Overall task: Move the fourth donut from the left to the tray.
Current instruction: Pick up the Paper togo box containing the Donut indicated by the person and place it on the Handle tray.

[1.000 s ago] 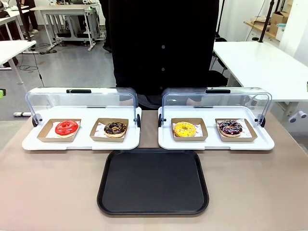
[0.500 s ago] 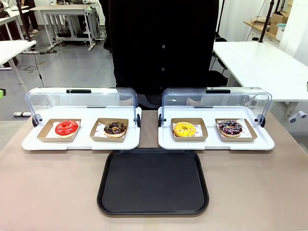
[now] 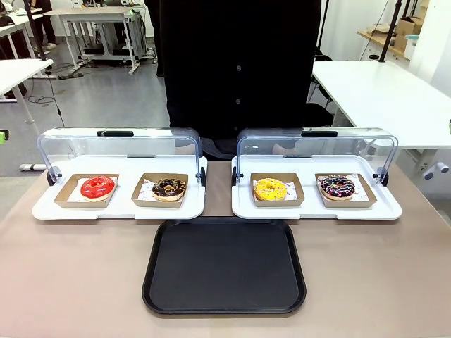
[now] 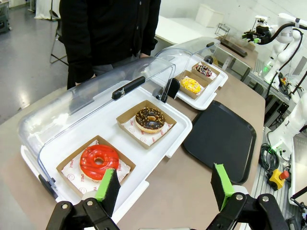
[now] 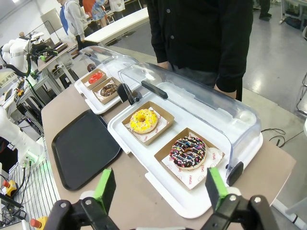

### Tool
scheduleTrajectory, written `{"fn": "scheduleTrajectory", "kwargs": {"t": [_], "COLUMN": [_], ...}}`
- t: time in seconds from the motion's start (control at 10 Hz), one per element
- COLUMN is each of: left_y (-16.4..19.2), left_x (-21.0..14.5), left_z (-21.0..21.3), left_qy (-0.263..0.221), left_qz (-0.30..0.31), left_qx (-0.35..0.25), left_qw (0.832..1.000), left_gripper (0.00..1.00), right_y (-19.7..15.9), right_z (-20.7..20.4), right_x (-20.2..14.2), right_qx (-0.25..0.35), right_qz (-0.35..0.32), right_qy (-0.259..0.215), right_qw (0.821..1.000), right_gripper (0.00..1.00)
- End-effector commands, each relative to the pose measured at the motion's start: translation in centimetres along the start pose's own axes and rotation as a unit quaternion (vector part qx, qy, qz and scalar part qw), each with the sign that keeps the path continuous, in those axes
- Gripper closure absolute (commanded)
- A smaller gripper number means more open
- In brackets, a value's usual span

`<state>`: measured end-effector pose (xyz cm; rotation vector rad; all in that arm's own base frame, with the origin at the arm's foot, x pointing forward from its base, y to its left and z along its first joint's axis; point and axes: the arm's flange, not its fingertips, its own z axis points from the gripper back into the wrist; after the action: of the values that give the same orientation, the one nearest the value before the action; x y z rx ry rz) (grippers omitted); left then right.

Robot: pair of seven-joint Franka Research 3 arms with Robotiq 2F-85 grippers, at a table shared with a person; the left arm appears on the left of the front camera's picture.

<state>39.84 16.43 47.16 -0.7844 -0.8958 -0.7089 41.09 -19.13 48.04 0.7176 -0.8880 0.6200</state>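
Front view shows the chocolate-glazed ring donut with pink and white drizzle and coloured sprinkles (image 3: 338, 187) in its brown cardboard holder (image 3: 366, 198) on the right-hand white display tray (image 3: 317, 212), apart from the bare large flat black plastic tray (image 3: 224, 267) nearer the robot. Both the right claw (image 5: 159, 186) and the left claw (image 4: 164, 187) stand apart, gripping nothing; the whole move seems yet to begin.

Bright even light, all sharp, lids (image 4: 81, 112) w/ glare (wrist cams: edge warp)

The person (image 3: 239, 63) is cut off above the chest, and print (image 5: 198, 176) beside the fourth donut (image 5: 188, 152) is unreadably small.
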Motion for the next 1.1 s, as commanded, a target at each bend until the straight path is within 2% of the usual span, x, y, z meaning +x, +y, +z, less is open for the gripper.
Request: {"fn": "scheduleTrajectory", "kwargs": {"t": [0.0, 1.0], "left_y": [0.19, 0.19], "left_x": [0.28, 0.28], "left_z": [-0.08, -0.08], "left_qy": [-0.013, -0.013], "left_qz": [-0.006, -0.006], "left_qx": [-0.004, -0.004], "left_qw": [1.000, 1.000], "left_gripper": [0.00, 0.00], "right_y": [-0.21, -0.21], "right_z": [-0.10, -0.10], "right_x": [0.21, 0.21], "right_qx": [0.003, 0.003], "right_qz": [0.011, 0.011], "right_qy": [-0.014, -0.014], "right_qw": [1.000, 1.000], "right_gripper": [0.00, 0.00]}}
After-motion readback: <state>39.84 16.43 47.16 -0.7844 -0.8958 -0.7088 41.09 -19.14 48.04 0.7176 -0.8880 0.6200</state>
